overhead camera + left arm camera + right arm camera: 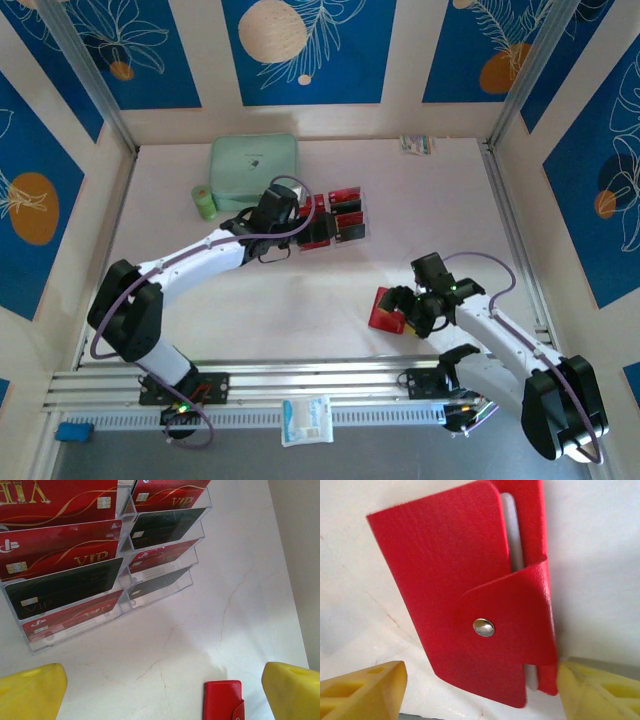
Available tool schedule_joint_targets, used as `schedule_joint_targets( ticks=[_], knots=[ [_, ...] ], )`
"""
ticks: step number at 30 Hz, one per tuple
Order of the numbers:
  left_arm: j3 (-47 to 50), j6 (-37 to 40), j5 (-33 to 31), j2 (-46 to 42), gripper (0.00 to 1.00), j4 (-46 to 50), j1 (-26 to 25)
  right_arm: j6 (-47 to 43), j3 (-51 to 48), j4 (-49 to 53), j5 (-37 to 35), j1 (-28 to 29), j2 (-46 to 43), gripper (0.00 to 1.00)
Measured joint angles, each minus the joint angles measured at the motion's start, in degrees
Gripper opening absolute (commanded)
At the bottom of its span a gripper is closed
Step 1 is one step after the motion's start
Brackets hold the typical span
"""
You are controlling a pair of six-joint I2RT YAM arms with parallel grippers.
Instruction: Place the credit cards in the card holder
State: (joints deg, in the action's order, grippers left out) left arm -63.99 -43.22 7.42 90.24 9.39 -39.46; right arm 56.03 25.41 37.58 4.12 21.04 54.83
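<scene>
Red and black credit cards (340, 215) (65, 545) stand in the tiers of a clear plastic rack. My left gripper (300, 225) (165, 695) hovers open just in front of the rack, with nothing between its yellow fingers (30, 690). The card holder (386, 310) (450, 570) (222, 700) is a red wallet lying flat on the table, its tab snapped shut. My right gripper (405, 312) (480, 692) straddles its near end. The right finger (597, 690) touches the wallet's edge, and the left finger (362, 690) stands apart from it.
A mint-green zip case (253, 165) and a small green roll (204, 200) sit behind the left arm. A small packet (417, 145) lies at the back wall. A white packet (305, 420) rests on the front rail. Bare table (330, 300) lies between rack and wallet.
</scene>
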Motion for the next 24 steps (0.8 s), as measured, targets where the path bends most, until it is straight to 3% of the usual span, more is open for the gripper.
schedule_joint_targets(
  ticks=[17, 24],
  knots=[
    [0.0, 0.0, 0.0, 0.0, 1.00, 0.0, -0.2, 1.7, -3.1, -4.4, 2.2, 0.3, -1.4, 0.71],
    [0.0, 0.0, -0.2, 0.0, 1.00, 0.0, -0.6, 3.1, -4.2, -6.6, 2.4, 1.0, -1.4, 0.59]
  ],
)
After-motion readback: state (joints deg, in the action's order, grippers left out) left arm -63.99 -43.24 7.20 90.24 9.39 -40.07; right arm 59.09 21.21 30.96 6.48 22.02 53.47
